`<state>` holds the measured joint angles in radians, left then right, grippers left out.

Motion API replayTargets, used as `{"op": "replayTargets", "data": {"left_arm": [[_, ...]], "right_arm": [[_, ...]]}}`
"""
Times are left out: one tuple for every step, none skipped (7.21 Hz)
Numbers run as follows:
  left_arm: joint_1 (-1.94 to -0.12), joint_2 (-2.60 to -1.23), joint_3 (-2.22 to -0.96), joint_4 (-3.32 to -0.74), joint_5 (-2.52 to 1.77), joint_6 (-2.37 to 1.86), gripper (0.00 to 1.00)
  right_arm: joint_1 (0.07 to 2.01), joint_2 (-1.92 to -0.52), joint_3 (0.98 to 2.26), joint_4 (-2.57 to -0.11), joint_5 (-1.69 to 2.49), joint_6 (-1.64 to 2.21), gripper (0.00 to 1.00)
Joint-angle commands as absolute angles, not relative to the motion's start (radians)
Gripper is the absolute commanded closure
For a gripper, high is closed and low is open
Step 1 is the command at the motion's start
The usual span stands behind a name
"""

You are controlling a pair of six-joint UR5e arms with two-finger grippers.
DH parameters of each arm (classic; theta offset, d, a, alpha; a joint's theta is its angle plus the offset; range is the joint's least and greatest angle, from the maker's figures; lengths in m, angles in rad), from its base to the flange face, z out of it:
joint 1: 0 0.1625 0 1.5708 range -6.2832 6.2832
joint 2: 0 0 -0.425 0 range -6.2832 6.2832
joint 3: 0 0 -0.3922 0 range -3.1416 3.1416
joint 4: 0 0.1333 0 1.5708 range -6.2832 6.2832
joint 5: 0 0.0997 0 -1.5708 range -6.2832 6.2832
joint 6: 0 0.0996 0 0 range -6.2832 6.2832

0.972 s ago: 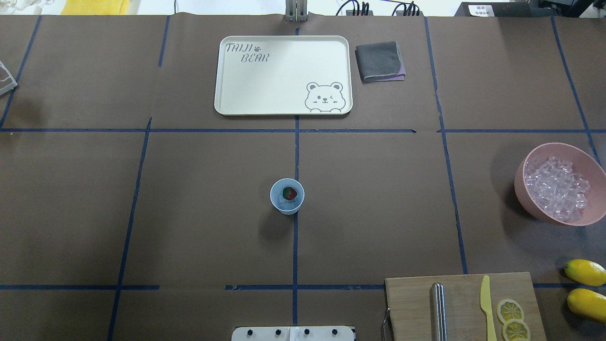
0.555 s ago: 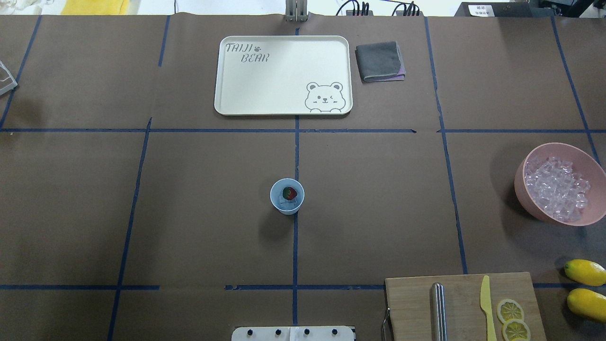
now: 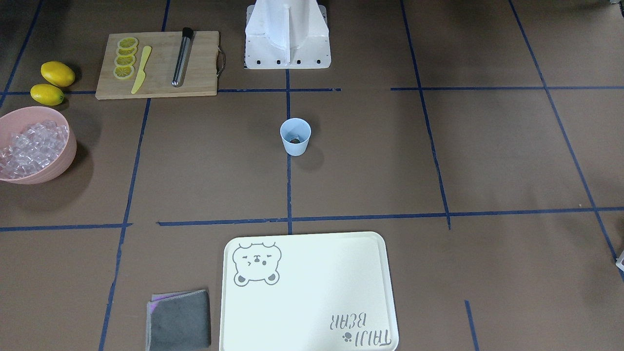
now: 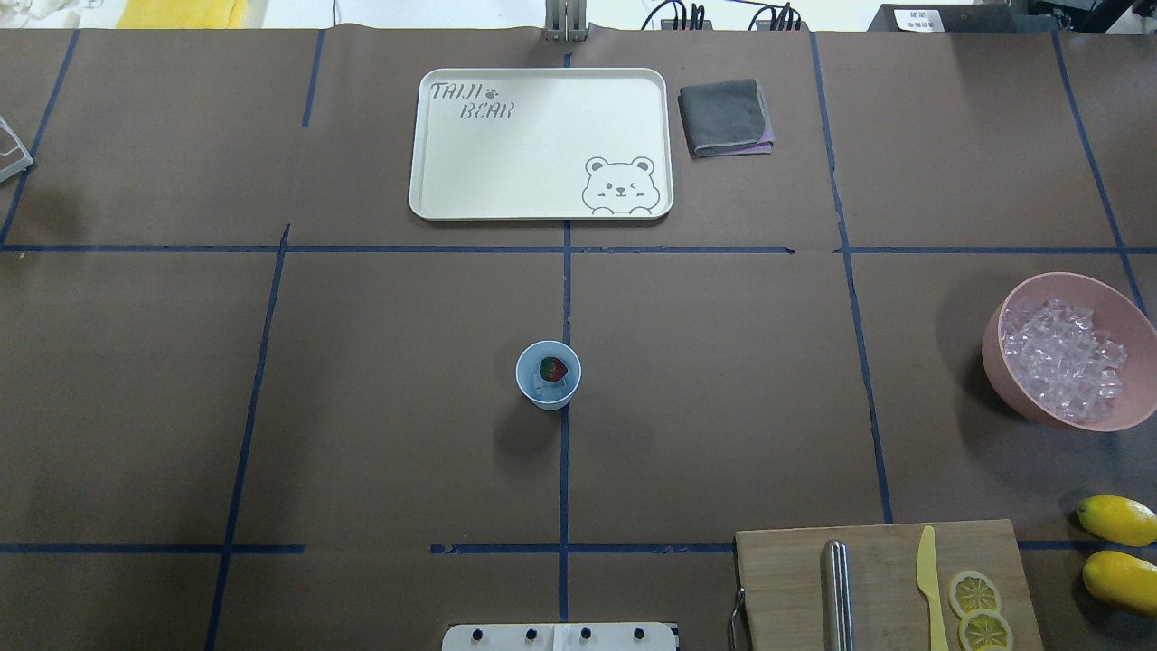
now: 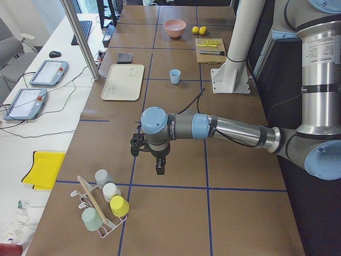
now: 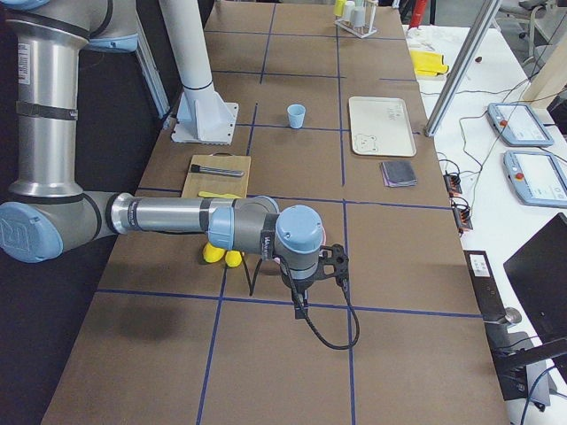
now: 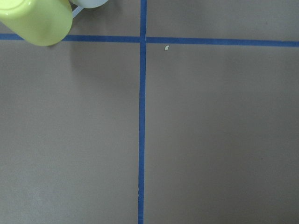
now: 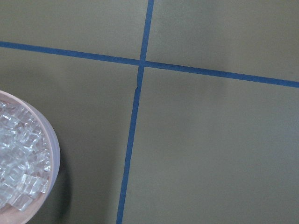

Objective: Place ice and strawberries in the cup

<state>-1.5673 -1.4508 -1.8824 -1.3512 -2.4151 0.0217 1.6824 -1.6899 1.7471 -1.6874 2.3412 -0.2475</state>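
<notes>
Closest to the robot's base is the wooden cutting board [image 4: 786, 579], on the robot's right, carrying a metal rod [image 4: 837, 592], a yellow knife [image 4: 929, 579] and lemon slices [image 4: 974, 593]. Two whole lemons [image 4: 1117, 520] lie just off its corner. A little further out on that side the pink bowl [image 4: 997, 362] holds a heap of loose ice cubes [image 4: 1065, 362].

In the middle of the table, on the centre tape line, the light-blue cup [image 4: 548, 375] stands upright with its mouth open to the ceiling. The strawberry [image 4: 553, 369] sits inside on pale ice [image 4: 540, 390]. Beyond it, at the far edge, are the bear-print tray [image 4: 542, 154] and a folded grey cloth [image 4: 723, 116].

Neither arm is anywhere near the cup. The right gripper [image 6: 300, 305] hangs over bare table at the robot's right end, with the pink bowl just at the edge of its wrist view, so the cup lies well inboard of it, toward the centre. The left gripper [image 5: 159, 166] hangs at the opposite end, close to the rack of upturned cups [image 5: 101, 210], and the cup is again well inboard.

I can't tell from here whether either gripper's fingers are apart or closed. With fruit and ice both in the cup, I'd judge the job finished. If more ice were wanted, the right arm has the shorter trip, from bowl to cup.
</notes>
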Motion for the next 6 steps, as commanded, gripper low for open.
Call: {"op": "replayTargets", "data": {"left_arm": [[-1.568, -1.437, -1.893, -1.351, -2.411, 0.021, 0.00], [-1.568, -1.437, -1.891, -1.351, -2.410, 0.020, 0.00], [-1.566, -1.437, -1.890, -1.351, -2.410, 0.020, 0.00], [-1.566, -1.437, -1.885, -1.353, -2.410, 0.020, 0.00], [-1.566, -1.439, -1.888, -1.353, -2.410, 0.020, 0.00], [-1.566, -1.439, -1.888, -1.353, -2.410, 0.020, 0.00]], "right_arm": [[1.681, -1.687, 1.747, -1.686, 2.344, -0.235, 0.00], [1.681, -1.686, 1.749, -1.686, 2.344, -0.235, 0.00], [1.681, -1.686, 1.747, -1.686, 2.344, -0.235, 0.00], [1.681, -1.686, 1.749, -1.686, 2.345, -0.233, 0.00], [1.681, -1.686, 1.750, -1.686, 2.344, -0.232, 0.00], [1.681, -1.686, 1.750, -1.686, 2.344, -0.232, 0.00]]}}
